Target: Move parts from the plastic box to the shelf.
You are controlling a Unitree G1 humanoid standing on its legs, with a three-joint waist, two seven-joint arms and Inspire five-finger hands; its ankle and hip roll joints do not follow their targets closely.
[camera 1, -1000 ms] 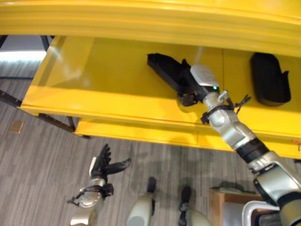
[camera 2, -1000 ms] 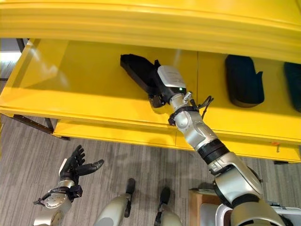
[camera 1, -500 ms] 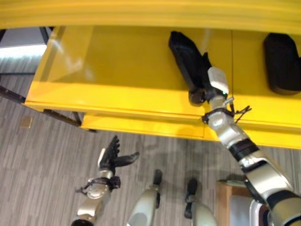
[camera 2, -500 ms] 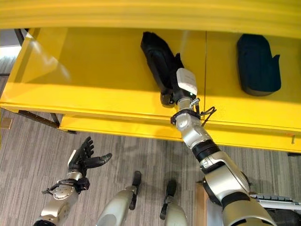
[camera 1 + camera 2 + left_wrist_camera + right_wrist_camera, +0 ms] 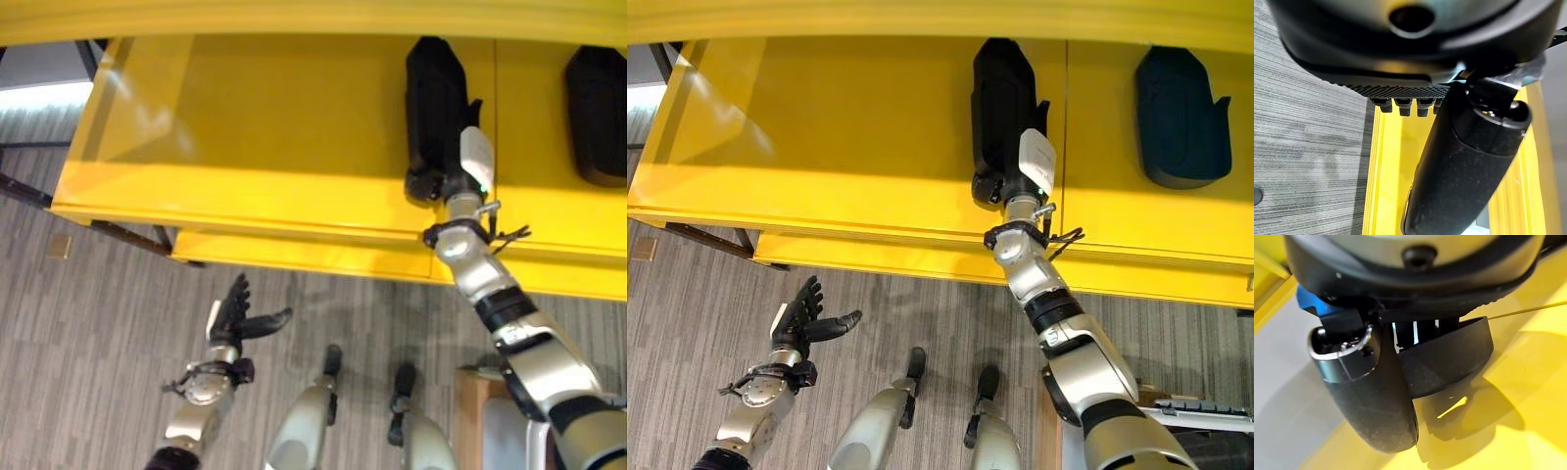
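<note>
Yellow shelf (image 5: 245, 147) — black part (image 5: 436, 103) clasped by right hand (image 5: 453, 178)

A yellow shelf (image 5: 823, 147) spans the top of the frame above grey striped carpet (image 5: 686, 333). On it, top centre, lies a long black part (image 5: 1001, 98); a second black part (image 5: 1181, 113) lies at upper right, well apart

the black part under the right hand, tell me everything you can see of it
The black part is a long, matte, dark piece, plastic by its look, with a rounded far end and a small tab sticking out on one side. It lies flat on the yellow shelf, lengthwise front to back. The right hand holds its near end. A similar dark part lies apart, further right.
</note>
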